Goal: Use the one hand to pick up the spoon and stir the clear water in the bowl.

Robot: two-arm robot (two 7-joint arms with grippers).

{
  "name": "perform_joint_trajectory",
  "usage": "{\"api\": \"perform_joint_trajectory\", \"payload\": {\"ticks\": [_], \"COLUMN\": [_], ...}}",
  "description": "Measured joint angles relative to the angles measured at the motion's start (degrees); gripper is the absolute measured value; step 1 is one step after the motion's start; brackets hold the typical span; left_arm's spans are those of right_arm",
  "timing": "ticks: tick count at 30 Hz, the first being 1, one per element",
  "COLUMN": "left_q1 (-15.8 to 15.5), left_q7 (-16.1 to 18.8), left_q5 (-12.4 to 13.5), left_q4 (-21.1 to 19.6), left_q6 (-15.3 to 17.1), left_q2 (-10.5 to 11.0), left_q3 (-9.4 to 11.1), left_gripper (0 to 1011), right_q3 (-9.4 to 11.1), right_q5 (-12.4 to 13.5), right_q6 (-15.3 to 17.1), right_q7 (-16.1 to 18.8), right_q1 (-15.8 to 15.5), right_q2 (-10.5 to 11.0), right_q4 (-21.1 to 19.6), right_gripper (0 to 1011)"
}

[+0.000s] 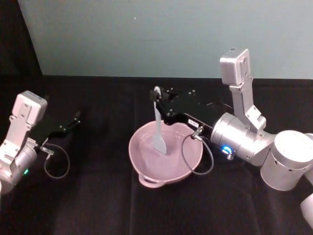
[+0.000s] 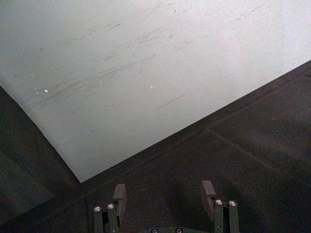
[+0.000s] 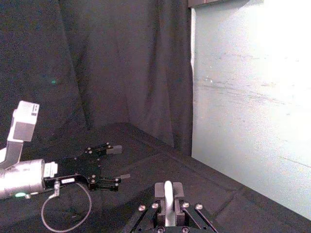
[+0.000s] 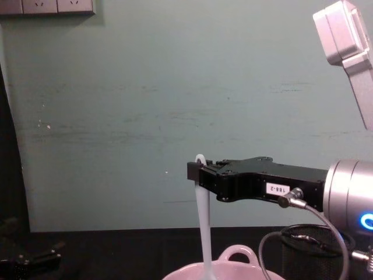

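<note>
Black cloth covers the table (image 1: 98,205) in front of a pale green wall (image 1: 146,34). Near the middle sits the pink bowl (image 1: 133,147), its ear handle (image 1: 149,181) facing the robot. The right gripper (image 1: 158,96) reaches over it from the right, clamped on the top of the white spoon (image 1: 160,129), which hangs nearly upright with its paddle down inside the bowl. The left gripper (image 1: 74,119) sits well to the left, fingers (image 2: 119,193) spread, holding nothing.

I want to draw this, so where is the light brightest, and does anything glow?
Right wrist view: glare whitens the wall. Head view: a blue ring glows behind the right claw, which holds the spoon in the bowl; the left claw sits open at far left.
</note>
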Motion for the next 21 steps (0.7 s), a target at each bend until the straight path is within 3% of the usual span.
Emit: {"api": "perform_joint_trajectory", "payload": {"ticks": [14, 21], "left_q1": [0.0, 0.0], "left_q7": [0.0, 0.0], "left_q5": [0.0, 0.0], "left_q4": [0.0, 0.0], "left_q6": [0.0, 0.0], "left_q2": [0.0, 0.0], "left_q3": [0.0, 0.0], "left_gripper": [1011, 1011], "right_q3": [1.1, 1.1], "right_q5": [-1.8, -1.7], "right_q6": [-0.4, -0.4], "right_q7": [0.0, 0.4], "right_q1": [-1.0, 0.1], "right_q2": [-2.0, -3.9], "right_q4": [-0.9, 1.4], "right_gripper": [109, 109]}}
